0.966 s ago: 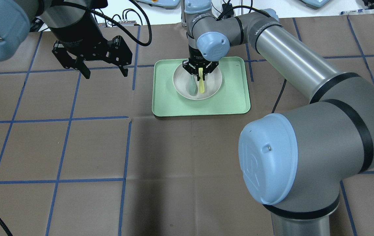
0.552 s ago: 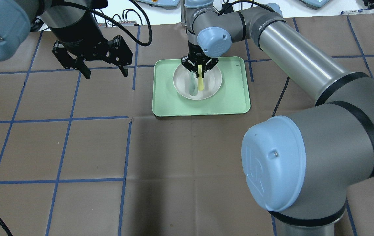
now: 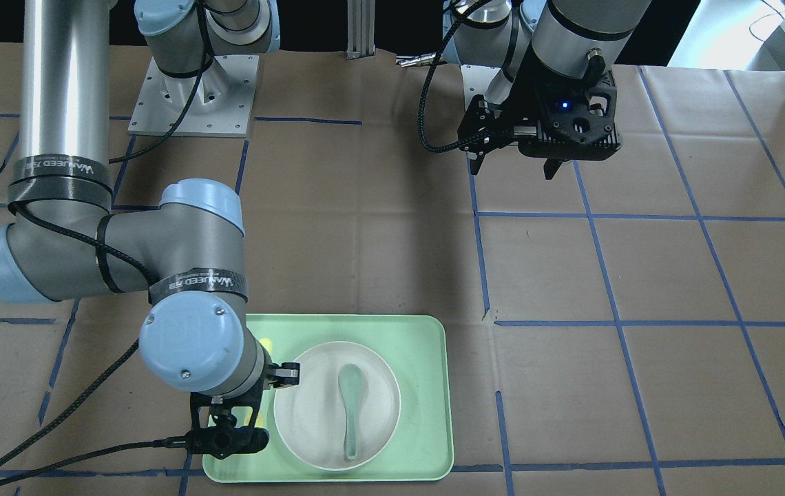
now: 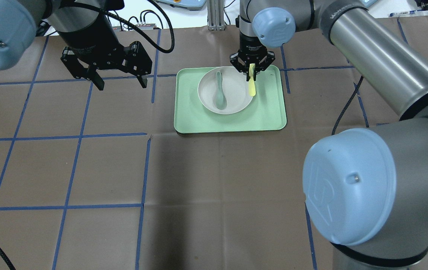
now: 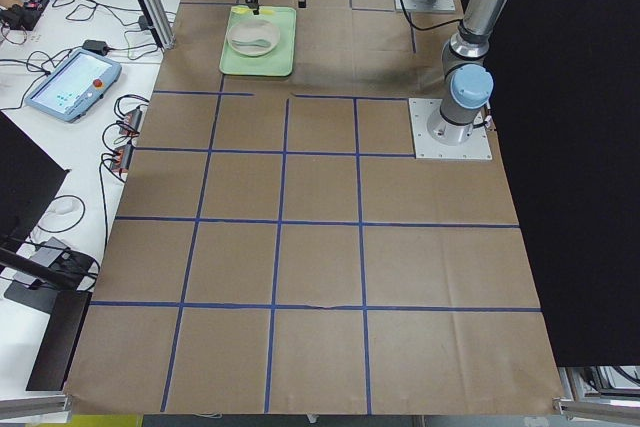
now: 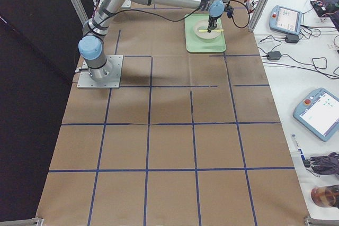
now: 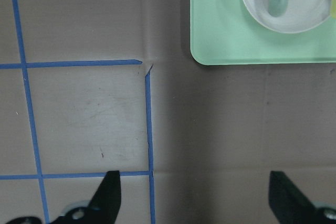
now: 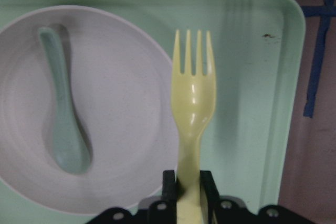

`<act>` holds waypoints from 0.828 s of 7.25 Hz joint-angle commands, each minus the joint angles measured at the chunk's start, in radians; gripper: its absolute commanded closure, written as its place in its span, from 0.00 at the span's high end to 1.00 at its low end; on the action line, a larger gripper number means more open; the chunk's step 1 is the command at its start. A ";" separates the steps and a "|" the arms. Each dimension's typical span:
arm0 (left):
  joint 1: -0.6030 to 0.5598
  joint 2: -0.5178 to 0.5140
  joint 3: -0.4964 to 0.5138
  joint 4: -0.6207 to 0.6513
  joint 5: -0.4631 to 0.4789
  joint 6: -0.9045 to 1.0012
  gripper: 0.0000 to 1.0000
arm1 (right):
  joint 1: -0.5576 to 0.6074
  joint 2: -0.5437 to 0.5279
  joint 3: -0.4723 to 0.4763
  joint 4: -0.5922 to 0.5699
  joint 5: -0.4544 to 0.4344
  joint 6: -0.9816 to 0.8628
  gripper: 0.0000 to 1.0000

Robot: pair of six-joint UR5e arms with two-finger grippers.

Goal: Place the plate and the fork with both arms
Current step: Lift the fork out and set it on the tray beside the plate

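Observation:
The off-white plate (image 4: pixel 236 98) lies in the pale-green tray (image 4: pixel 268 112) at the far middle of the table. My right gripper (image 4: pixel 252 70) is shut on the pale-yellow fork (image 4: pixel 251 86) and holds it above the plate's right rim and the tray floor. In the right wrist view the fork (image 8: pixel 193 93) sticks out of the gripper (image 8: pixel 188 184), tines forward, beside the plate (image 8: pixel 126 93). My left gripper (image 4: pixel 121 84) is open and empty, above the bare table left of the tray. The left wrist view shows its fingers (image 7: pixel 107 192) wide apart.
A grey-green spoon (image 4: pixel 219 92) lies in the plate. Blue tape lines cross the brown table cover. The right arm's black cable (image 4: pixel 345 108) hangs to the right of the tray. From the front, the right wrist covers the tray's (image 3: pixel 423 386) corner.
My right gripper has carried the fork from over the plate's middle to the right, over the plate's right rim. The spoon is now uncovered. The left arm has not moved.

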 commanded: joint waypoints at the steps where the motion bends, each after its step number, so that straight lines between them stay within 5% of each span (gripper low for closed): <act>1: -0.001 0.000 0.000 0.000 0.000 0.000 1.00 | -0.058 0.030 0.077 -0.068 0.006 -0.070 0.01; 4: -0.001 0.000 0.000 0.000 0.000 0.000 1.00 | -0.055 0.078 0.084 -0.105 0.008 -0.076 0.07; 6: -0.001 -0.002 0.000 0.000 0.000 0.000 1.00 | -0.052 0.067 0.081 -0.105 0.006 -0.068 0.99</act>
